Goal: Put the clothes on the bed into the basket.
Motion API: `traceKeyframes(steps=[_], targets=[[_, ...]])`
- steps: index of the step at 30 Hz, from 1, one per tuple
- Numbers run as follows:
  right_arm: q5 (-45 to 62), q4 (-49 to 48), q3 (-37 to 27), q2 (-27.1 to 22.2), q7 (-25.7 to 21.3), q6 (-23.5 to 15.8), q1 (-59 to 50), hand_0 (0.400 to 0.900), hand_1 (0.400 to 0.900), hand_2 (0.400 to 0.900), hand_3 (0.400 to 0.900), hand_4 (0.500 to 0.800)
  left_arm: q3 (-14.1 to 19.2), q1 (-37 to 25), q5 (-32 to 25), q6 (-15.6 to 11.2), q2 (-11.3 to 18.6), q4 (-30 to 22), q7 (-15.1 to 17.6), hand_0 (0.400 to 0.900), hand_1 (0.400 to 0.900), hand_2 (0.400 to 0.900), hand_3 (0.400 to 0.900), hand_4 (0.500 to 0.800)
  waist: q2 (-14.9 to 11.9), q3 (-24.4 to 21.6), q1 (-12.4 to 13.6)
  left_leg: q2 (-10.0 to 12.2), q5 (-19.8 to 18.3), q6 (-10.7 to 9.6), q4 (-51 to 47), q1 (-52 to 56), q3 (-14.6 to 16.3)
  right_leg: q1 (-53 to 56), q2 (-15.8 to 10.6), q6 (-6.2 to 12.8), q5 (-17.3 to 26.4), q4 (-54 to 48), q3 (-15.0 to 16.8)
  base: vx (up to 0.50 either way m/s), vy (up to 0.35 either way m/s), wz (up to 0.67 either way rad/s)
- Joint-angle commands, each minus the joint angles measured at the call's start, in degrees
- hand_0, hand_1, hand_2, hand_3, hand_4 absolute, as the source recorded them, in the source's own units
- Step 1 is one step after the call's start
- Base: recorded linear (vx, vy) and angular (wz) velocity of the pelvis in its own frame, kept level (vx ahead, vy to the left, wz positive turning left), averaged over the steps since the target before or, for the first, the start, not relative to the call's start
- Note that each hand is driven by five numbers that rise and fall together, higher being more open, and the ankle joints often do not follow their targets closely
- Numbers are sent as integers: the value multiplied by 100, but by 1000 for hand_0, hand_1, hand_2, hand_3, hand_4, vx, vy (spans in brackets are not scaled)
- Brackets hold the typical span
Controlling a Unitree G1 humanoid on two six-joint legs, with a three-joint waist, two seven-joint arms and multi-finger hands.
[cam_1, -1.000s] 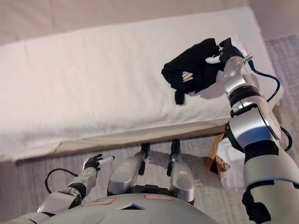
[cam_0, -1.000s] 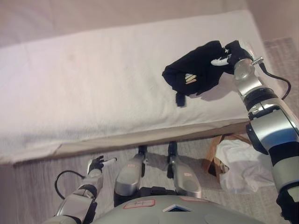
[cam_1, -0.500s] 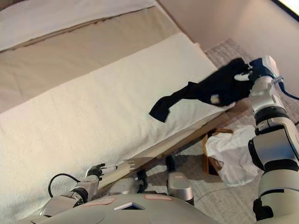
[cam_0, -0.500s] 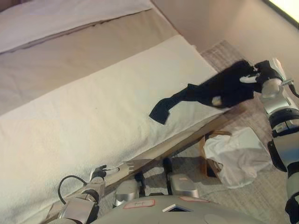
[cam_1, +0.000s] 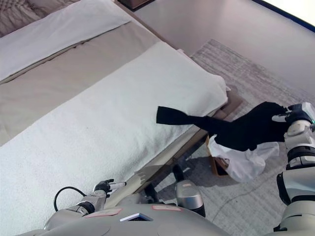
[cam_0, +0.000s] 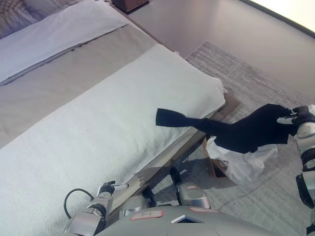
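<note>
My right hand [cam_0: 299,118] is shut on a black garment [cam_0: 246,130] and holds it in the air above the basket [cam_0: 212,162], off the right end of the bed [cam_0: 98,123]. The garment stretches out to the left, and its loose end [cam_0: 170,118] trails over the bed's white blanket near the corner. The basket is wooden, lined with white cloth [cam_0: 246,164], and stands on the rug beside the bed's foot. My left hand [cam_0: 108,189] is low at the bed's near edge with relaxed fingers, holding nothing.
A grey rug [cam_0: 256,83] covers the floor to the right of the bed. A pillow [cam_0: 59,34] lies at the bed's far end. A dark wooden piece of furniture [cam_0: 129,4] stands to the right of that end.
My right hand has carried the black garment off the bed to the right, over the basket. The camera has swung right, showing more rug and floor. My left hand stays low.
</note>
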Motion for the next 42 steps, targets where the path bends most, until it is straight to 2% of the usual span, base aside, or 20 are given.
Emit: traceKeyframes(steps=[1,12,24,25,26,31,42], targets=[[128,176,-152,-669,-233,-296,-448,400,400,400,400,500,-122,-76,256,-43,294,347,68,900,900,900,900,800,-117,-356,5,40,-81,-56,152,-34,-341,100,-37,278,-196,438,-81,-28,2,-5],[223,652,-316,-940,-201,-253,-469,400,400,400,400,500,-317,-173,267,-37,242,328,45,900,900,900,900,800,39,-250,-50,48,-59,-101,160,-34,-417,166,-61,231,-226,391,-162,-5,-8,6],[114,571,472,-659,-32,-285,-1234,400,400,400,400,500,-453,-223,135,-71,155,270,37,900,900,900,900,800,206,-148,82,35,7,-159,179,-132,-562,216,-131,166,-229,314,-344,1,-16,10],[38,677,587,-605,-1,-256,-1338,457,457,457,457,534,-465,-222,126,-65,155,279,28,900,900,900,900,800,210,-145,106,34,19,-167,177,-145,-578,214,-134,160,-227,308,-367,-3,-31,15],[16,813,653,-554,-29,-240,-1458,900,900,900,900,800,-466,-243,108,-65,159,290,34,900,900,900,900,800,216,-143,126,33,25,-175,177,-157,-600,219,-138,157,-225,300,-384,-3,-35,17],[-56,1480,853,-283,133,-87,-1868,900,900,900,900,800,-487,-292,66,-46,161,333,40,900,900,900,900,800,213,-153,220,48,83,-206,144,-185,-700,274,-148,121,-246,260,-504,1,-33,18],[-118,1812,987,12,194,-29,-2109,900,900,900,900,800,-402,-321,23,-33,196,351,71,900,900,900,900,800,124,-194,339,54,103,-226,120,-163,-784,375,-145,92,-271,211,-642,-1,-31,6]])
